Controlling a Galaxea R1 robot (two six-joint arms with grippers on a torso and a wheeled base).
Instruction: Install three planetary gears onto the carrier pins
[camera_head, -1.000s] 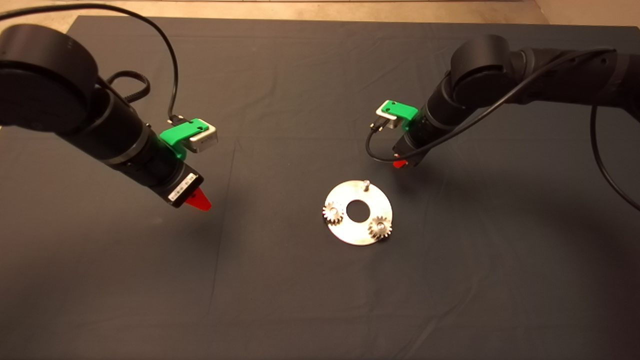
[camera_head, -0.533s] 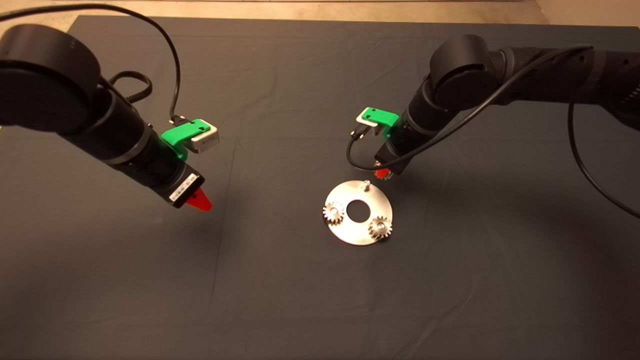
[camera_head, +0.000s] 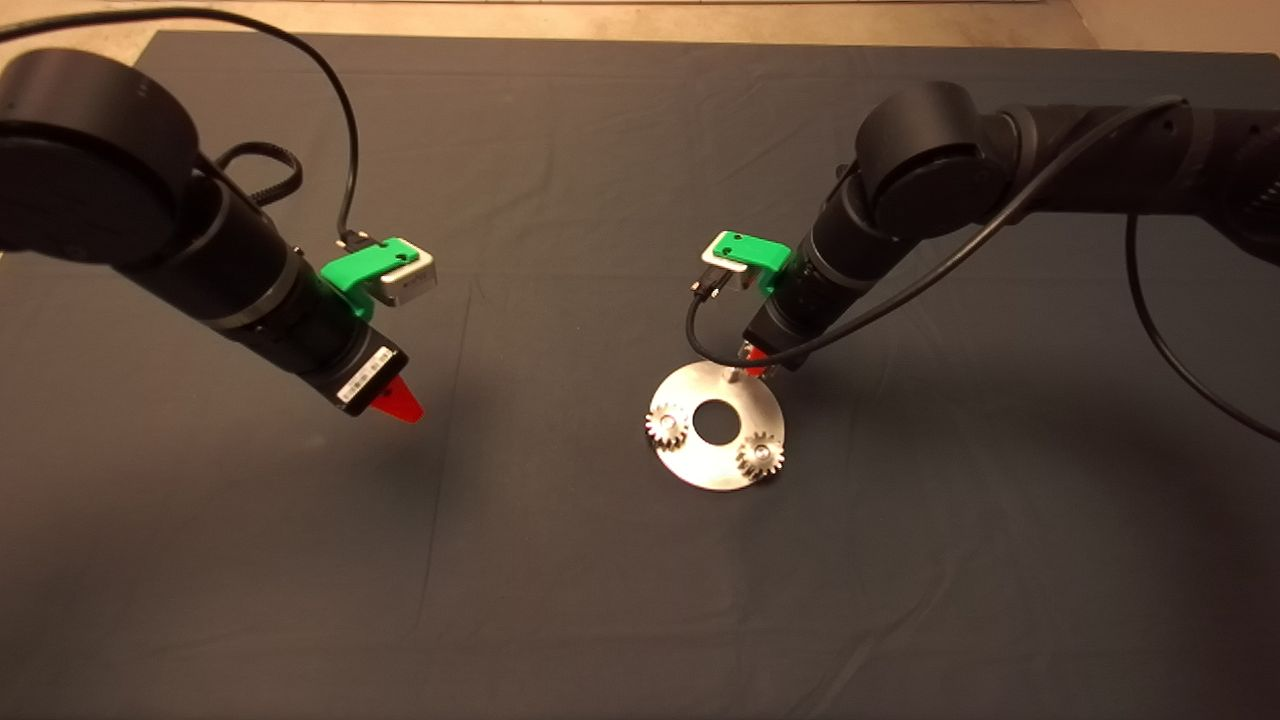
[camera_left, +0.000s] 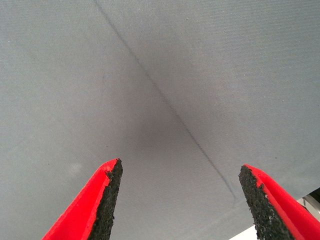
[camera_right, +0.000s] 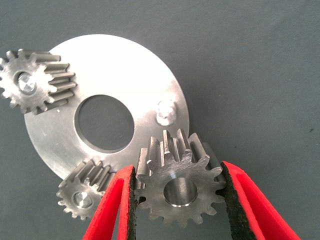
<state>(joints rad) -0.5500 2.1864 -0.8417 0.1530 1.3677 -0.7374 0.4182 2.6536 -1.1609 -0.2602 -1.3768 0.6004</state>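
Steel disc (camera_head: 716, 426) lies flat on the dark mat (camera_head: 560, 600) near the middle of the desk, a little toward the right edge. 2 planetary gears already sit on their carrier pins: 1 (camera_head: 664, 426) on the disc's left rim, the other (camera_head: 760, 457) on the rim nearest the desk's front edge. Both show in the right wrist view too, seated with the pin tops visible in their bores (camera_right: 35, 80) (camera_right: 82, 196).

At the disc's far rim stands the bare pin (camera_right: 165, 111), upright and with nothing on it.

Coming in from the right edge, the right pincer (camera_head: 752, 363) hangs over that far rim. It is pinching the third gear (camera_right: 179, 186) between its black pads, teeth pressed against both fingers (camera_right: 112, 210), bore facing the camera. This gear is close beside the bare pin but not on it.

Over toward the left edge, well apart from the disc, the left pincer (camera_head: 396, 402) hangs above bare mat, its fingers (camera_left: 97, 200) spread wide with nothing between them.
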